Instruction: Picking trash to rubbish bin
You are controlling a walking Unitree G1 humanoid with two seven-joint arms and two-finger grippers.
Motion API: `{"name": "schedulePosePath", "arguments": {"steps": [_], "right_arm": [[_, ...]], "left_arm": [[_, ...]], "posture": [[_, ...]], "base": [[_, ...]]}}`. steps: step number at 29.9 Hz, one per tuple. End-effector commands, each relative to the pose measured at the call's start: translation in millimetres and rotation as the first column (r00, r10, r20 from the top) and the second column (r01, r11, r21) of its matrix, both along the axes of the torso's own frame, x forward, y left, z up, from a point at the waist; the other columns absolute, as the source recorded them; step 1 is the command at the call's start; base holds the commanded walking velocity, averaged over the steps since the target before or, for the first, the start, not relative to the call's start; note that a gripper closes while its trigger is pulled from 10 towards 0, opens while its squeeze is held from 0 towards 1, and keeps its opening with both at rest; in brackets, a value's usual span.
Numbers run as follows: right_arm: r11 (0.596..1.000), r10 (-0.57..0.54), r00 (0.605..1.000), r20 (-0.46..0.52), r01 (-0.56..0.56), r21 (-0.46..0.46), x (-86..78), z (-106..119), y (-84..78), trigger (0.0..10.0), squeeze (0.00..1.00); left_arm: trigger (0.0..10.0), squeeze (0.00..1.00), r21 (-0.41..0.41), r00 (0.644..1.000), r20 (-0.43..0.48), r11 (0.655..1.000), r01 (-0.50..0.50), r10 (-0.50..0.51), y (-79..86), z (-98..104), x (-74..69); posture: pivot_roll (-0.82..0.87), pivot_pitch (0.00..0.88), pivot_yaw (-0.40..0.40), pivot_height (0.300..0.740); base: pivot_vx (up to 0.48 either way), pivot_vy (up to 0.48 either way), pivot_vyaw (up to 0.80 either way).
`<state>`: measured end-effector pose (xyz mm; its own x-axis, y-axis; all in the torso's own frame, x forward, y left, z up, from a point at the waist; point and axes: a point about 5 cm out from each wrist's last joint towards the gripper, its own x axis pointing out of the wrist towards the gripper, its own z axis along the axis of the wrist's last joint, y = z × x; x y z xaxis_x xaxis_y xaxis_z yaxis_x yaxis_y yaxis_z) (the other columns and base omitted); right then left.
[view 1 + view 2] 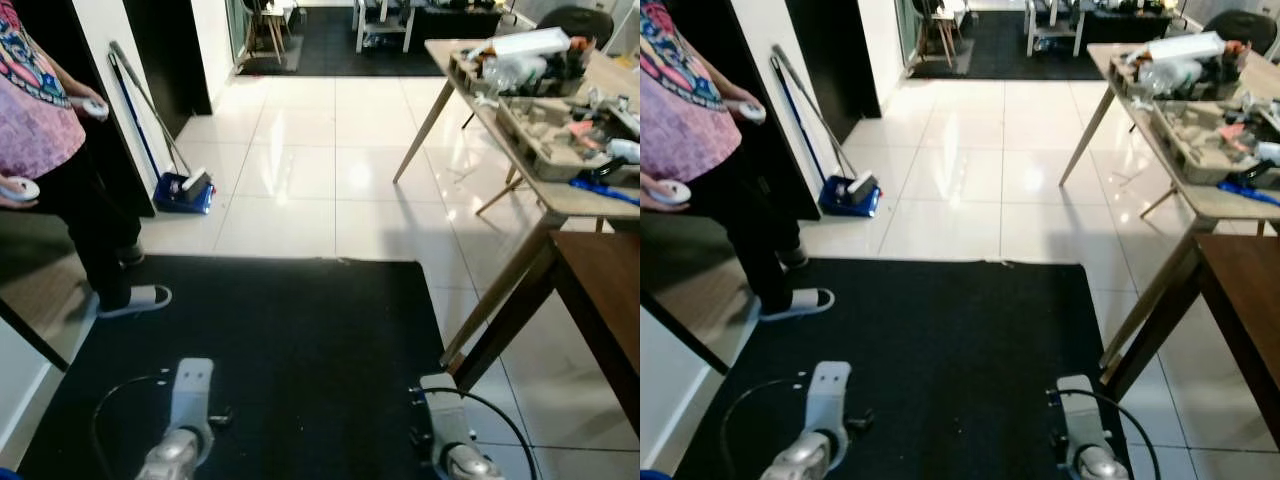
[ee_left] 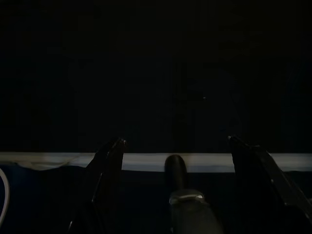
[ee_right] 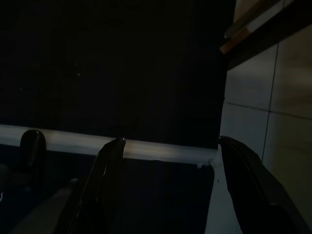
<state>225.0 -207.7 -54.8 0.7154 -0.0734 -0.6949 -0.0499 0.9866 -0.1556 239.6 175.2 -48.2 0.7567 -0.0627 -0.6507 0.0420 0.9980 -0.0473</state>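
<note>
Head views: both arms hang idle over the black mat (image 1: 300, 350). The likely trash, a crumpled clear bottle (image 1: 512, 70), lies among clutter on the far-right table (image 1: 560, 195); probably light, crushable, best pinched mid-body. Wrist views: left gripper (image 2: 175, 146) and right gripper (image 3: 170, 146) spread apart, empty.

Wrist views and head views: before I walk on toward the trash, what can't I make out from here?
- Left gripper and right gripper: both open over the black mat; the wrist views are too dark to show fine detail.
- Clutter on the light table: jumbled, cut off by the right edge; single items unclear.
- Person: cut off by the left edge.
- Far room: too small.
</note>
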Motion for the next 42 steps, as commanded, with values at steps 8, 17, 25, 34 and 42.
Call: {"name": "schedulePosePath", "arguments": {"steps": [8,17,25,34,42], "right_arm": [[1.000,0.011,1.000,-0.001,-0.011,0.016,0.0,-1.1,6.5,10.0,0.00],[1.000,0.010,1.000,-0.004,-0.010,0.022,-1.8,-2.2,6.4,10.0,0.00],[1.000,0.011,1.000,-0.004,-0.011,0.028,-1.6,-2.1,7.0,10.0,0.00],[0.999,0.014,1.000,-0.002,-0.014,0.031,0.1,-1.5,9.4,10.0,0.00],[0.999,0.019,1.000,0.001,-0.019,0.026,1.1,-0.8,9.2,10.0,0.00]], "left_arm": [[10.0,0.00,0.015,1.000,-0.017,1.000,-0.004,0.004,6.2,-3.1,-5.9],[10.0,0.00,0.017,1.000,-0.016,1.000,0.002,-0.002,6.2,-3.1,-6.2],[10.0,0.00,0.015,1.000,-0.012,1.000,0.008,-0.007,5.1,-2.6,-5.5],[10.0,0.00,0.016,1.000,-0.003,1.000,0.009,-0.009,6.0,-0.2,-2.2],[10.0,0.00,0.015,1.000,0.001,1.000,0.007,-0.007,6.2,1.2,-0.1]], "posture": [[-0.09,0.075,0.028,0.740],[-0.08,0.084,0.028,0.740],[-0.08,0.088,0.028,0.740],[-0.08,0.098,0.030,0.740],[-0.08,0.097,0.028,0.740]], "base": [[0.281,0.000,0.00],[0.283,0.000,0.00],[0.284,0.000,0.00],[0.294,0.000,0.00],[0.323,0.000,0.00]]}}
